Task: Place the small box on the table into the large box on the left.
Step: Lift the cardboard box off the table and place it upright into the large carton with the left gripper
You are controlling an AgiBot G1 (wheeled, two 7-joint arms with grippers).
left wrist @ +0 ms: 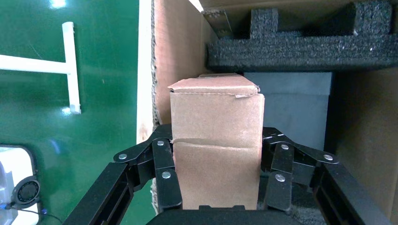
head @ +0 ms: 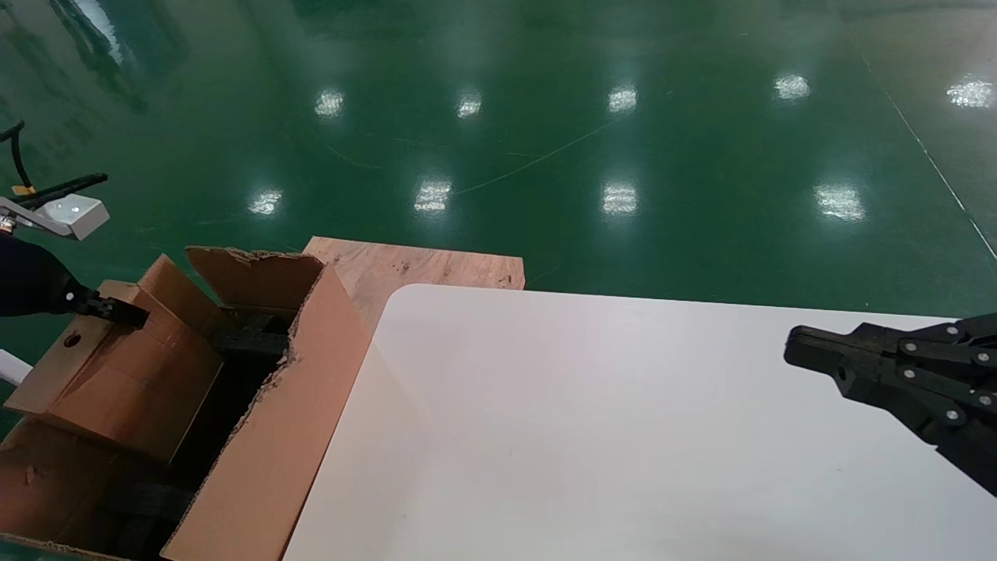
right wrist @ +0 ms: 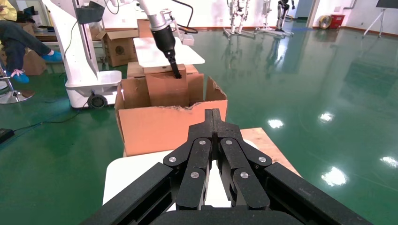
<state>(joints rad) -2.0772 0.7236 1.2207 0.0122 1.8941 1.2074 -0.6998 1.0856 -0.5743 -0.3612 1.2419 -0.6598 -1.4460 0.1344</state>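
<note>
Gripping the small box between its jaws, left gripper holds it inside the large box; right gripper, jaws pressed together, hovers over the bench.

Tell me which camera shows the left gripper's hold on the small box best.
The left wrist view: the left gripper clamps the small box on both sides. The head view shows it over the large box; the right wrist view shows it far off.
</note>
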